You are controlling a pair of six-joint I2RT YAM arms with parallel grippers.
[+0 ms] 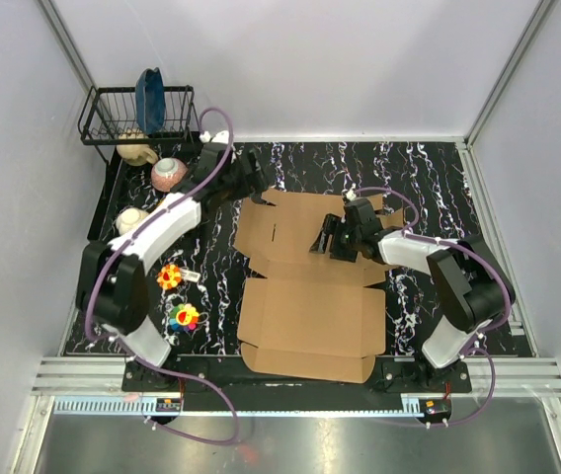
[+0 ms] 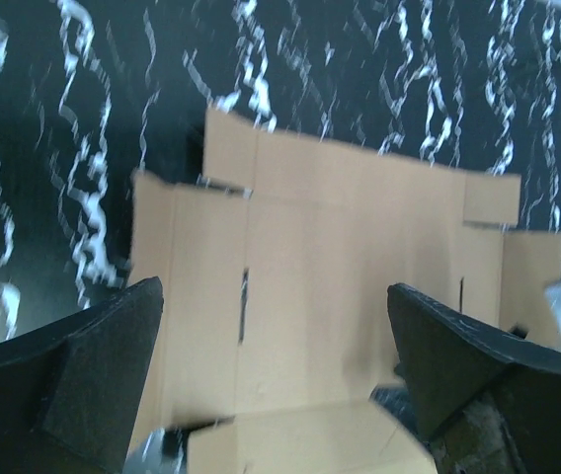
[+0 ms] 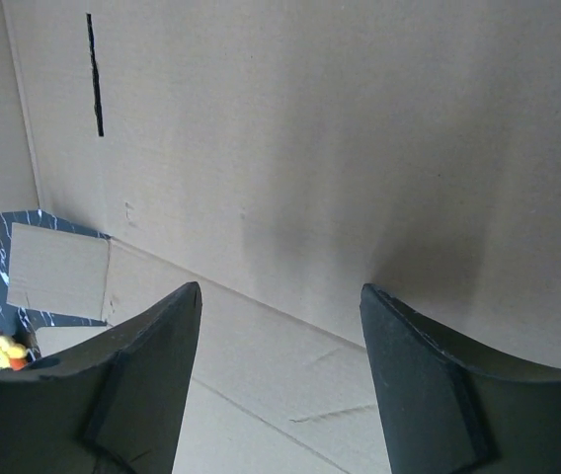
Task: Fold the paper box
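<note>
The paper box (image 1: 305,296) lies unfolded mid-frame on the worktop (image 1: 429,168). The right pincer (image 3: 280,287), parted and empty, sits low over its upper panel. The left pincer (image 2: 274,289) gapes wide, holding nothing. I'd pin beside a crease before lifting.

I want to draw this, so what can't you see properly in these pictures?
Top view: the right hand covers part of the box, so touching can't be told.
Left wrist view: blurry, and the picture's bottom edge cuts the box off.
Right wrist view: cardboard fills the picture; its edges are cut off.
Top view: the colourful toys are too small to name.
</note>
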